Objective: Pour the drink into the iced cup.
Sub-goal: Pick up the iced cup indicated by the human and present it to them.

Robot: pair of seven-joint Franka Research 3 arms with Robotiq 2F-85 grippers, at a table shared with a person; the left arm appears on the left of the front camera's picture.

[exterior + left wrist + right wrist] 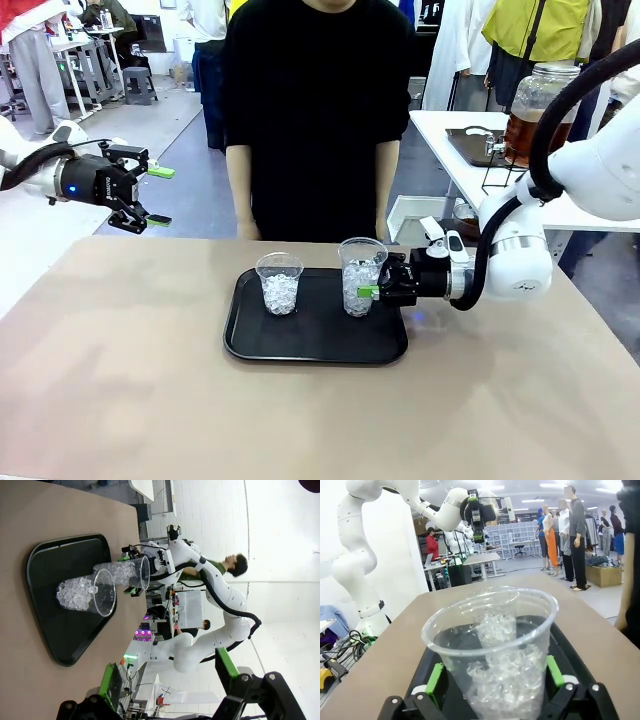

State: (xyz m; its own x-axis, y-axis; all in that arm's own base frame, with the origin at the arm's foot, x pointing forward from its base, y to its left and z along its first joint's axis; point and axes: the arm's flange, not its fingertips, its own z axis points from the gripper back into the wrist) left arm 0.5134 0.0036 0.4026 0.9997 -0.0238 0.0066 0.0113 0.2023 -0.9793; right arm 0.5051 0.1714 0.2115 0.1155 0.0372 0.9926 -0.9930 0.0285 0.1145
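Tan table (120, 380), black tray (300, 348), iced cups (279, 290)

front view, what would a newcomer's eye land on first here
The black tray in the middle holds two clear ice-filled cups: the right gripper, open, straddles the right-hand cup, while the left-hand cup stands free. The left gripper hovers open near the far left corner of the table, and a person in black stands just behind it.
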